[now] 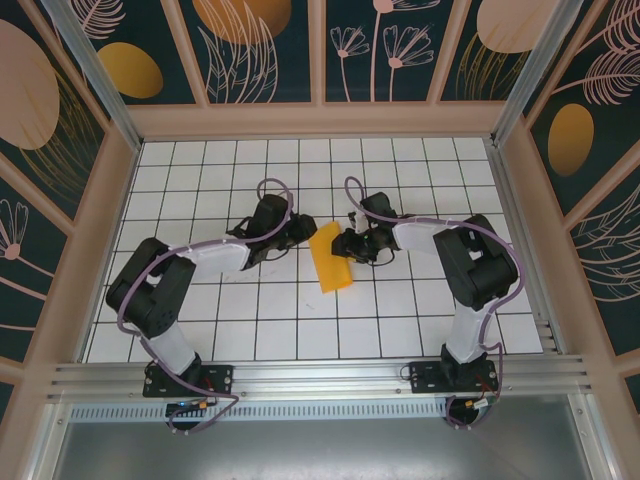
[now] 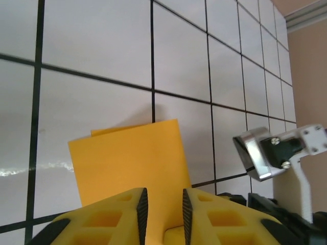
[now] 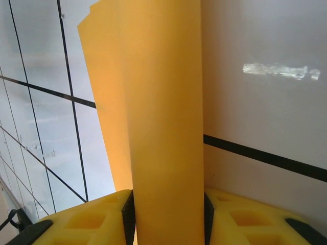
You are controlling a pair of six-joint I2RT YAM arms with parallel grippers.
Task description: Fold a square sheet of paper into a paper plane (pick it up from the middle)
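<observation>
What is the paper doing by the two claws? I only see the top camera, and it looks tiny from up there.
Observer: In the left wrist view, the paper lies below the open left gripper.
Operator: Is it folded?
Observer: Yes, a second layer's edge peeks out behind the front one.
Operator: And the right claw?
Observer: In its wrist view, a strip of paper fills the whole gap of the right gripper.

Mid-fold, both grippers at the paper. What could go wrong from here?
1. The paper looks bowed in the grip of the right gripper; more squeeze may add a stray crease.
2. Its layers sit offset in the left wrist view; pressing now may set a crooked fold.
3. The left gripper is still above the paper, jaws apart; coming down could shift it.
</observation>
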